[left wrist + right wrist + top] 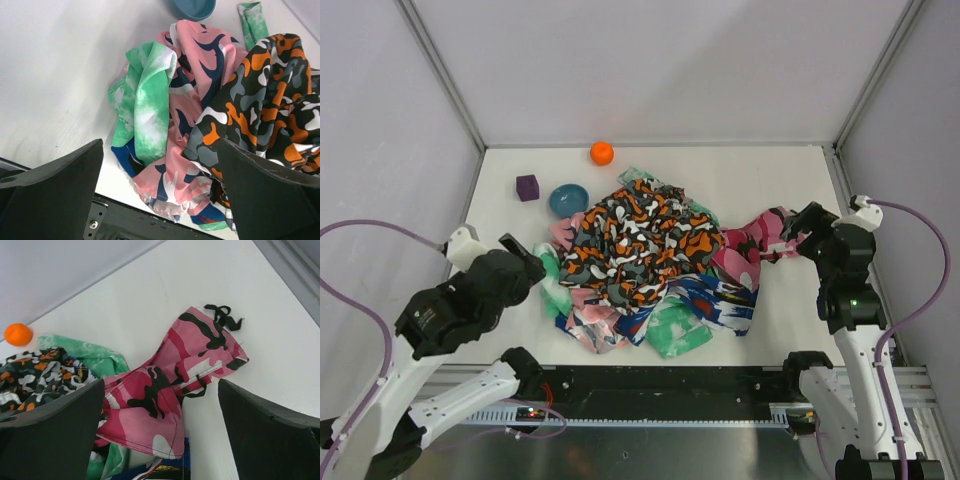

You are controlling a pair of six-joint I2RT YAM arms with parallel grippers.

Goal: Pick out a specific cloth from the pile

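The pile (650, 265) of bright patterned cloths lies mid-table, topped by a dark camouflage cloth with orange and white patches (640, 240). No plain black cloth shows in any view; it is hidden or out of view. My left gripper (525, 262) is open and empty, just left of the pile, over a mint-green-and-white cloth (147, 102) and a pink-and-navy cloth (195, 75). My right gripper (807, 232) is open and empty at the pile's right edge, above a pink camouflage cloth (160, 400) with black ties.
A blue bowl (568, 199), a purple cube (527, 187) and an orange ball (602, 152) sit behind the pile at the back left. The white table (770, 170) is walled on three sides. A black rail runs along the near edge (670, 385).
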